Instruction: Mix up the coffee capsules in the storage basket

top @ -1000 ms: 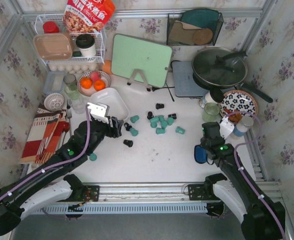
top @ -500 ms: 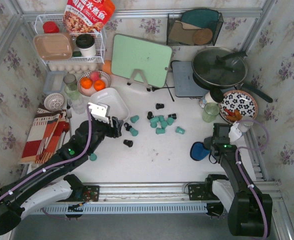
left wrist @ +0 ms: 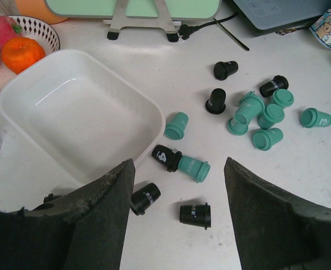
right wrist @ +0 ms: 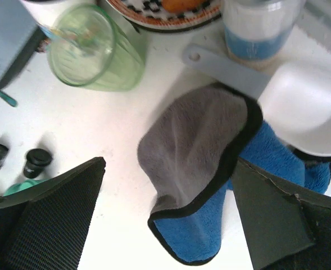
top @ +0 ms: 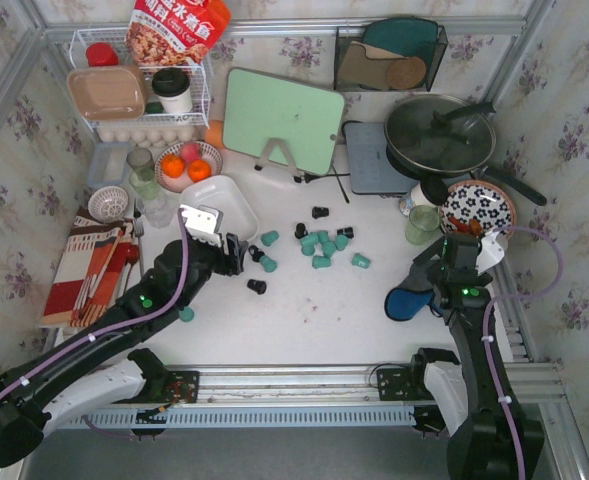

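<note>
Coffee capsules [left wrist: 249,107] lay scattered on the table [left wrist: 171,73], all outside the storage basket [left wrist: 25,93] just to their left (one black pod half hidden behind a finger). Left gripper [left wrist: 178,164] hung spread above them, gripping nothing. Right gripper [right wrist: 168,166] gaped wide over a blue-grey cloth [right wrist: 204,146]; contact unclear.

Spread end effector [right wrist: 169,163] over blue-grey cloth [right wrist: 202,140]; green glass [right wrist: 92,48] nearby.

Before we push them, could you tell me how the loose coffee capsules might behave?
The coffee capsules look small, so probably light and easily scattered. Most lie on their sides with round, tapered bodies, so a push would likely roll them in arcs.
</note>
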